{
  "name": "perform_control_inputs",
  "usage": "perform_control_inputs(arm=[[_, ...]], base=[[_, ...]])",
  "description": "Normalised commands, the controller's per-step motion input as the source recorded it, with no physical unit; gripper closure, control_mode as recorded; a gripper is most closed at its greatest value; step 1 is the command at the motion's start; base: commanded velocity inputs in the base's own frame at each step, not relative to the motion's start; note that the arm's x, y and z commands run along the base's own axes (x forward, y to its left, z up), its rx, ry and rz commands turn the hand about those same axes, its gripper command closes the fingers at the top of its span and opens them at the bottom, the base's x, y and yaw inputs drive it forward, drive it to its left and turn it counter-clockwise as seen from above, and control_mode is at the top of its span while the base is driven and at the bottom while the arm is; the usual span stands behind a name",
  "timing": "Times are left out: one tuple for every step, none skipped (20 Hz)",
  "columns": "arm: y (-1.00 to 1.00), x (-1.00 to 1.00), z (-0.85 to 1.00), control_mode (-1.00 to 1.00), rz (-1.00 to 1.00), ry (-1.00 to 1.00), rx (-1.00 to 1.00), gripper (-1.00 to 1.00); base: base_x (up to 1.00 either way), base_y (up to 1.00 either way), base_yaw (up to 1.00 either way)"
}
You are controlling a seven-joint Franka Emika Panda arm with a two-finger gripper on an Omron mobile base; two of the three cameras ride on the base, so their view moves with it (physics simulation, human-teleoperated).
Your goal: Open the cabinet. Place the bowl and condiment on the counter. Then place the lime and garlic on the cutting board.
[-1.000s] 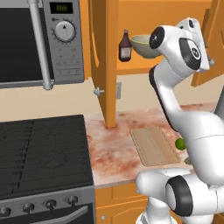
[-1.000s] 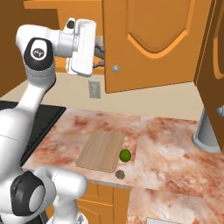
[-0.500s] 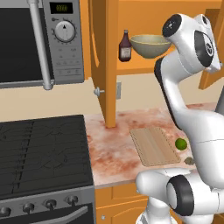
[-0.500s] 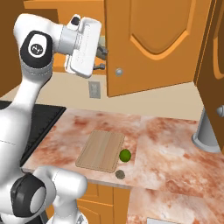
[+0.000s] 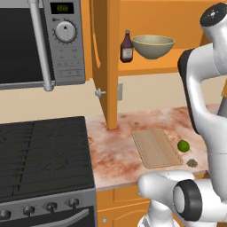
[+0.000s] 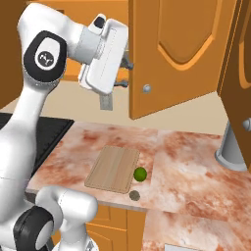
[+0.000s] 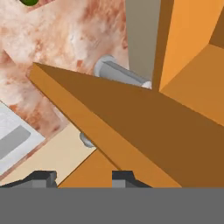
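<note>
The cabinet door stands swung open, edge-on in the left base view. On the shelf inside sit the dark condiment bottle and the olive-beige bowl. My gripper hovers high, just left of the open door's edge, with its fingers apart and nothing between them. In the hand view the gripper looks down past the door's side edge. On the counter lies the cutting board. Beside it are the lime and the garlic.
A black stove top lies left of the counter, with a microwave above it. A grey cylinder stands at the counter's far right under a second open door. A door knob sticks out near the hand.
The hand has come back and shifted right toward the door's edge. The arm's upper part has swung up, so the bowl now shows whole in the left base view. The door stays open.
</note>
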Motion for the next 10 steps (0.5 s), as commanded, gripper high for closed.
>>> perform_control_inputs(arm=[[-1.00,-0.16,-0.36,-1.00,0.00,0.00,0.13,-1.00],[-1.00,-0.14,-0.38,-1.00,0.00,0.00,0.13,-1.00],[-1.00,-0.09,-0.40,-1.00,0.00,0.00,0.13,-1.00],[-1.00,-0.05,-0.41,-1.00,0.00,0.00,0.13,-1.00],[-1.00,-0.02,-0.41,-1.00,0.00,0.00,0.13,-1.00],[-1.00,0.00,-0.47,-1.00,0.00,0.00,0.13,-1.00],[-1.00,0.00,-0.46,-1.00,0.00,0.00,0.13,-1.00],[-1.00,0.00,-0.45,-1.00,0.00,0.00,0.13,-1.00],[-1.00,0.00,-0.46,-1.00,0.00,0.00,0.13,-1.00],[-1.00,0.00,-0.45,-1.00,0.00,0.00,0.13,-1.00]], base=[[0.00,0.00,0.00],[0.00,0.00,0.00],[0.00,0.00,0.00],[0.00,0.00,0.00],[0.00,0.00,0.00],[0.00,0.00,0.00],[0.00,0.00,0.00],[0.00,0.00,0.00],[0.00,0.00,0.00],[0.00,0.00,0.00]])
